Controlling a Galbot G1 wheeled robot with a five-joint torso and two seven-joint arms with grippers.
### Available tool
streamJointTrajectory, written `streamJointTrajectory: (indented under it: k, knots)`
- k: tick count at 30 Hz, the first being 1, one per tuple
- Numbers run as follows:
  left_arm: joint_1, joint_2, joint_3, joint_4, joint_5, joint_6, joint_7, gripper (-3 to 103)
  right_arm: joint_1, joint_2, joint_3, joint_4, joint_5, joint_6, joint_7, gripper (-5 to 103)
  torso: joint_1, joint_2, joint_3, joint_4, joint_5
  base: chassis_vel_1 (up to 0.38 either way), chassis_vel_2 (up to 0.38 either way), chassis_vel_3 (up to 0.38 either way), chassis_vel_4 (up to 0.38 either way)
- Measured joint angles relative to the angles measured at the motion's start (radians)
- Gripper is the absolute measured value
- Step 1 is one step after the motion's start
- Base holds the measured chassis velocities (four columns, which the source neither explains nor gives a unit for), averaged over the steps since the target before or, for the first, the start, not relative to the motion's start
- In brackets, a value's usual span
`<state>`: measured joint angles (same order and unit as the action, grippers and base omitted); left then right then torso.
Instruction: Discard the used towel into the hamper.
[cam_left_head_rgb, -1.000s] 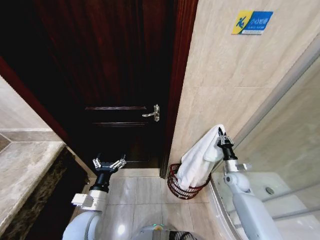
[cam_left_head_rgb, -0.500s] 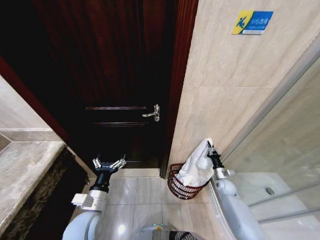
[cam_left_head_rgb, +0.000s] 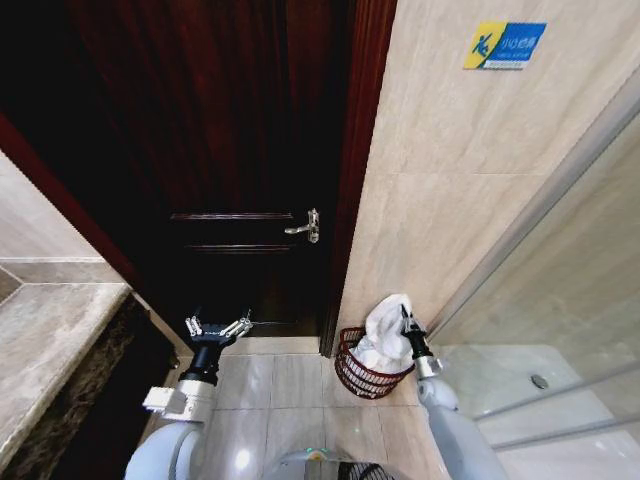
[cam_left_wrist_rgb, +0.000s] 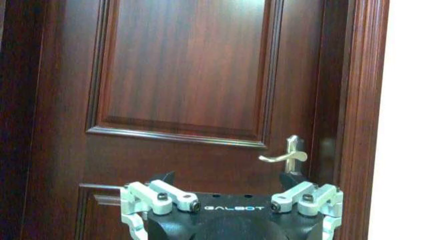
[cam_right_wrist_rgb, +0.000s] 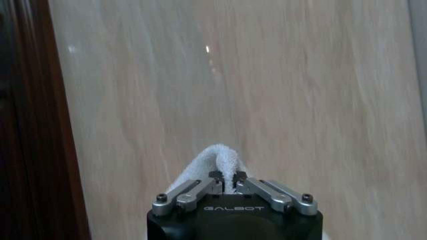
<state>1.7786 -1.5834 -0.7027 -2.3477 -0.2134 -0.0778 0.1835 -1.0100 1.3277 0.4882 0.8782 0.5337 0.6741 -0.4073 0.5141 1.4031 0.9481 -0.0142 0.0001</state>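
- Towel, white, is bunched in the hamper, its top fold rising above the rim.
- Right gripper sits just above the hamper's rim, fingers clenched on the towel's fold.
- Left gripper hangs well apart from the hamper, before the dark door, fingers spread.
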Motion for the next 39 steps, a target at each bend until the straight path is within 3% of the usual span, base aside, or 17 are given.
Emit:
streamJointTrajectory:
  k: [6, 19, 22, 39]
  knots:
    - [0.0, 0.0, 0.0, 0.0, 0.0, 0.0, 0.0, 100, 0.006, 0.012, -0.005, -0.066, 0.012, -0.048, 0.005, 5, 0.0, 0.0, 0.0, 0.0, -0.0003, 0.0, 0.0, 0.0, 0.0]
    - [0.0, 0.0, 0.0, 0.0, 0.0, 0.0, 0.0, 100, 0.005, 0.012, -0.008, -0.102, -0.057, -0.176, 0.015, 5, 0.0, 0.0, 0.0, 0.0, -0.0001, 0.0, 0.0, 0.0, 0.0]
    - [0.0, 0.0, 0.0, 0.0, 0.0, 0.0, 0.0, 100, 0.021, 0.009, -0.002, -0.143, -0.107, -0.25, 0.03, 5, 0.0, 0.0, 0.0, -0.0001, -0.0002, 0.0, 0.0, 0.0, 0.0]
    - [0.0, 0.0, 0.0, 0.0, 0.0, 0.0, 0.0, 100, 0.222, 0.046, 0.018, -0.427, -0.33, -0.409, 0.075, 5, 0.0, 0.0, 0.0, 0.0, -0.0003, 0.0, 0.0, 0.0, 0.0]
